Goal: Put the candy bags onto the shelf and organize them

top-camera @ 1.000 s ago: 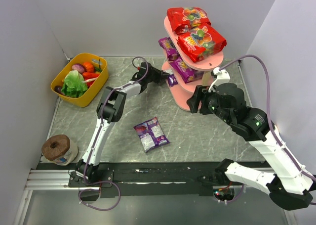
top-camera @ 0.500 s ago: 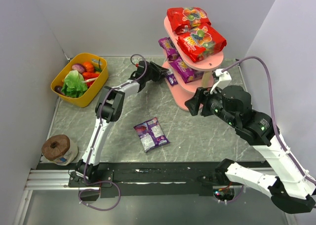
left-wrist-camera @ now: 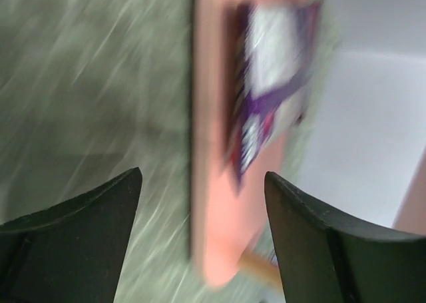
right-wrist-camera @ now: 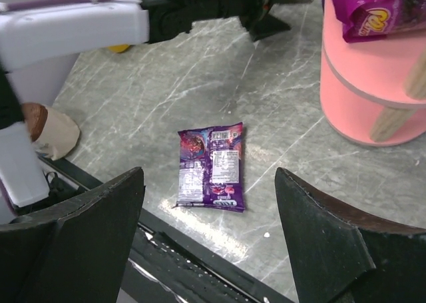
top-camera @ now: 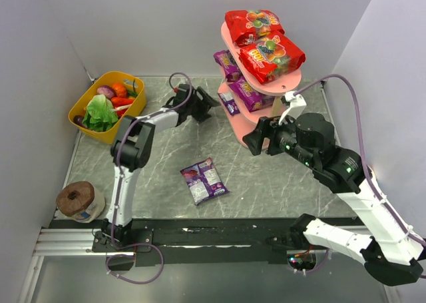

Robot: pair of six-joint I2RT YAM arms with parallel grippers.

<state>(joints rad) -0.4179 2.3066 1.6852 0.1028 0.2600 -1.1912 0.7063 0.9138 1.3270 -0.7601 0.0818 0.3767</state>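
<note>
Shelf (top-camera: 276, 88) sits upper right in the top view, already pretty stocked: 2 red bags (top-camera: 265, 40) on the top tier, purple bags (top-camera: 247, 93) on the tiers below. One loose purple bag (top-camera: 204, 181) lies flat on the table (top-camera: 153, 163), centre-bottom, well apart from the shelf. Right gripper (right-wrist-camera: 208, 176) is spread wide, empty, w/ that bag framed between its fingers, so prob lining up a grab. Left gripper (left-wrist-camera: 203, 176) is also wide w/ nothing in it, near the lowest tier; its cam's blurry tho.

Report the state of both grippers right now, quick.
Left gripper: jaws open, holding nothing.
Right gripper: jaws open, holding nothing.
</note>
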